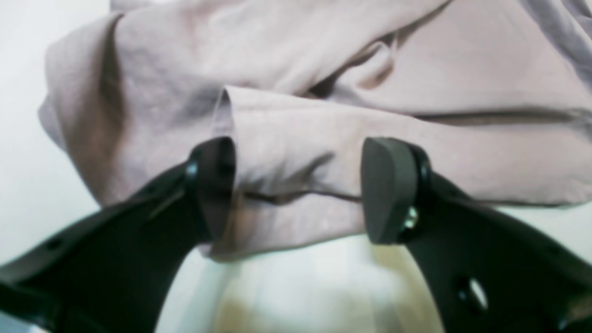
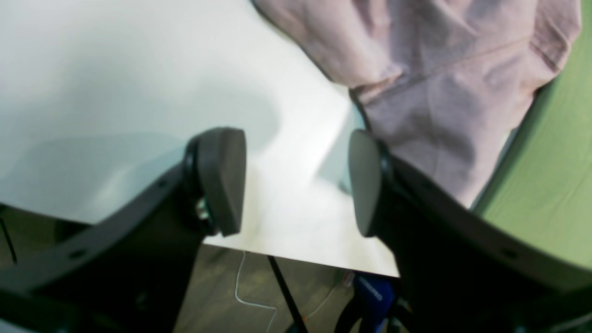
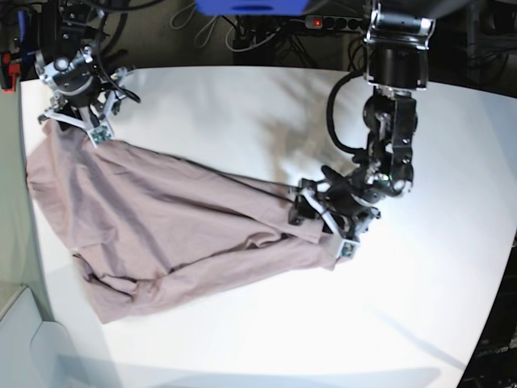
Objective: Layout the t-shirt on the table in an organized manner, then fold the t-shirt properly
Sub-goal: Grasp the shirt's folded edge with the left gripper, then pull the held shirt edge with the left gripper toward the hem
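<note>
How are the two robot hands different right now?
The left end effector has a fold of the t-shirt between its pads, while the right end effector has only bare table between its pads. In the base view, the left one sits at the shirt's right end, and the right one is up at the shirt's far corner. Both have dark rounded pads and are spread apart.

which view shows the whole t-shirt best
The base view: the t-shirt shows nearly whole there, crumpled across the table. The left wrist view gives only a broad part of it around the left gripper's jaws. The right wrist view catches one corner beside the right gripper.
</note>
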Controlling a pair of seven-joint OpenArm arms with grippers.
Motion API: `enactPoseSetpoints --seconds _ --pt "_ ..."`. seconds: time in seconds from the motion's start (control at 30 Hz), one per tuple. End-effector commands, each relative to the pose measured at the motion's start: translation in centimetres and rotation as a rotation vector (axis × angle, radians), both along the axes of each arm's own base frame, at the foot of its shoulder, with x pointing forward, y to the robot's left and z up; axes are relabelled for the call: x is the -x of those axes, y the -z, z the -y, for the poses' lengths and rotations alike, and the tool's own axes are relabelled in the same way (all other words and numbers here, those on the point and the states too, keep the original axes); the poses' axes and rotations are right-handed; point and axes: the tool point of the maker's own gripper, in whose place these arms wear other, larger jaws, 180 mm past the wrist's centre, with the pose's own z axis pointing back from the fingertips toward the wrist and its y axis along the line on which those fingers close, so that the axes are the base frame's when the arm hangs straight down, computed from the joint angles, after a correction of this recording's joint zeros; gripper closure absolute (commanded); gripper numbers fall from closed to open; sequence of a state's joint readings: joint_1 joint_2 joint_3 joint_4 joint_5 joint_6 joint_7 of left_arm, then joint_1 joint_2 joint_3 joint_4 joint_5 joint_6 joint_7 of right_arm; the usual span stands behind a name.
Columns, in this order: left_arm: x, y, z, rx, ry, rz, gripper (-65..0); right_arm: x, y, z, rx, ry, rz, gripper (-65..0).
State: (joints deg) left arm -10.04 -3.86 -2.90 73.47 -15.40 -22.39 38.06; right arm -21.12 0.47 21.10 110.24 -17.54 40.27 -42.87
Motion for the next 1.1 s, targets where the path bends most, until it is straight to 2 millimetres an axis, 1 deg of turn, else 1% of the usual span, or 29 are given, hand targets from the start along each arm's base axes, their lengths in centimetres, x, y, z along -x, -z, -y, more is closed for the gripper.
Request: enactPoseSetpoints --seconds 0.0,0.07,0.2,0.27,0.4,0.47,0.53,0.57,0.6,0.63,0.67,0.73,0.8,0.87,0.9,1.0,1.07 --pt "-1.2 -1.7 0.2 0.014 0.004 0.057 -41.2 -0.6 -0.8 0.1 0.003 -0.004 0.033 -35.4" --pt "-1.2 -1.7 0.1 0.014 0.003 0.057 -39.1 -0.5 -0.7 0.1 0.003 -0.004 0.03 -35.4" --pt "-1.2 -1.7 0.0 0.018 -0.002 0.057 -24.3 -0.3 -0.6 0.1 0.003 -0.004 0.027 -35.4" --pt "-1.2 -1.8 0.1 0.021 -0.002 0.057 -18.9 -0.4 -0.7 0.1 0.004 -0.004 0.028 -35.4" --pt "-1.3 -1.8 0.0 0.021 -0.005 0.057 -19.1 -0.3 -0.7 0.1 0.004 -0.004 0.027 -35.4" --pt "-1.3 -1.8 0.0 0.021 -0.005 0.057 -18.0 -0.3 -0.7 0.2 0.005 -0.002 0.027 -35.4" --pt "-1.3 -1.8 0.0 0.023 -0.005 0.059 -14.5 -0.3 -0.7 0.2 0.005 -0.003 0.028 -35.4" --pt "-1.3 -1.9 0.0 0.023 -0.005 0.062 -11.6 -0.3 -0.7 0.2 0.005 -0.003 0.028 -35.4" --pt "-1.3 -2.0 0.0 0.023 -0.005 0.065 -7.9 -0.3 -0.7 0.2 0.005 -0.003 0.028 -35.4" --pt "-1.4 -2.2 0.0 0.023 -0.004 0.069 -2.1 -0.3 -0.7 0.2 0.005 -0.003 0.028 -35.4" --pt "-1.4 -2.2 0.1 0.023 -0.005 0.068 0.0 -0.3 -0.7 0.2 0.005 -0.003 0.028 -35.4" --pt "-1.4 -2.4 0.2 0.031 -0.005 0.068 -1.3 -0.4 -0.8 0.3 0.008 -0.004 0.029 -35.4" --pt "-1.5 -4.0 1.0 0.086 -0.005 0.1 0.0 -0.4 -0.9 0.6 0.021 -0.01 0.029 -35.4" --pt "-1.7 -6.2 1.6 0.149 -0.002 0.143 -0.3 -0.4 -1.0 0.8 0.025 -0.012 0.029 -35.4" --pt "-1.4 -6.7 1.8 0.172 0.002 0.143 -0.3 -0.4 -1.0 0.8 0.025 -0.012 0.029 -35.4" --pt "-1.6 -9.1 1.1 0.257 -0.056 0.167 -0.3 -0.5 -1.0 0.8 0.025 -0.012 0.031 -35.4" --pt "-2.1 -9.9 0.7 0.292 -0.106 0.17 -0.3 -0.6 -1.1 0.8 0.025 -0.012 0.034 -35.4"
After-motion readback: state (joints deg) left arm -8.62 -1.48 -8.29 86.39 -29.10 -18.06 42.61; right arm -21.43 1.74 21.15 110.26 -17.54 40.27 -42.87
